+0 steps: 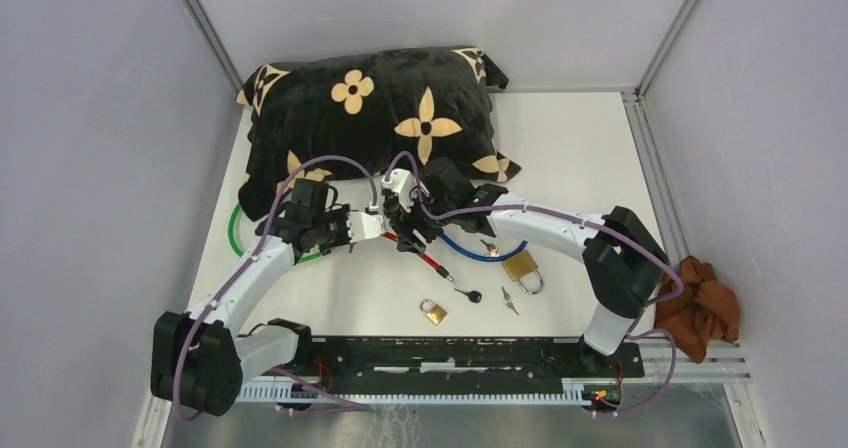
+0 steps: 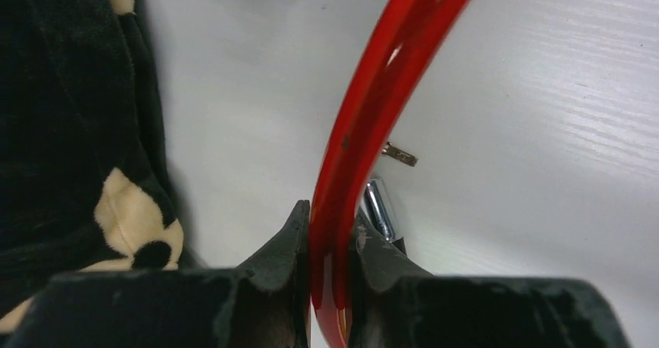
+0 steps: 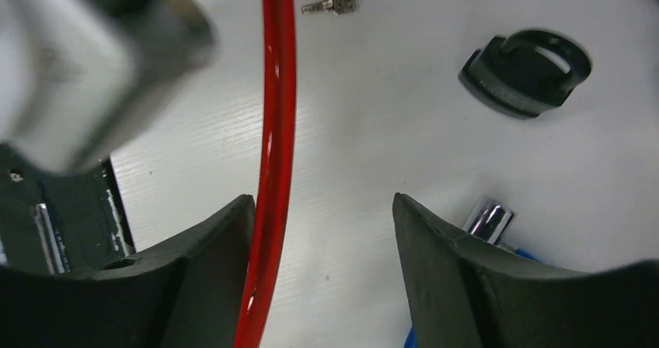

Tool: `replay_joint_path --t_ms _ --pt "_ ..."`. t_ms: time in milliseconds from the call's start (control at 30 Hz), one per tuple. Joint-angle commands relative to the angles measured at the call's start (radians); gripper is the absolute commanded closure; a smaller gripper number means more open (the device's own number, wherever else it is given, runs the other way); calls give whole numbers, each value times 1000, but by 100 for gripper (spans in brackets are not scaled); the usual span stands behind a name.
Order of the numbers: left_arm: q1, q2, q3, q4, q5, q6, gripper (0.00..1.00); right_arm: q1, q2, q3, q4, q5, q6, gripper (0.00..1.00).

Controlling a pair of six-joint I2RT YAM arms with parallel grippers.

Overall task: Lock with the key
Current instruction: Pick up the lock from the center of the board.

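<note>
Left gripper [image 2: 330, 217] clamps red lock cable [image 2: 385, 68], glossy, springy, probably slippery; right gripper [image 3: 322, 204] spread wide beside cable. Best held close to end.

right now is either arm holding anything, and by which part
The left gripper is shut on the glossy red plastic-coated cable, its jaws pinching it along its curved run. The right gripper is open and holds nothing.

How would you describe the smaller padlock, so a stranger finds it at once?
Find the black rail along the near edge. Just beyond its middle lies the small padlock, left of a black-headed key. It is brass like the large padlock farther right, but smaller.
</note>
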Motion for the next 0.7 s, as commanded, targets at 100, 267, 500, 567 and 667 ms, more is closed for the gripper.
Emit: replay_joint_path --t_ms 100,267,500,567,667 --pt "-48 -144 -5 12 2 -20 98 -44 4 -14 3 -107 84 52" --pt "-62 -139 41 21 11 -123 98 -43 2 -23 -34 -112 63 52" --pt "-64 -196 97 -6 108 -282 98 -43 -33 -1 -64 -51 21 100" --pt "-64 -209 139 -26 170 -391 90 -46 -87 -10 -40 -44 -9 100" --pt "-64 -254 148 -50 290 -536 59 -51 -241 -99 96 -30 -59 100"
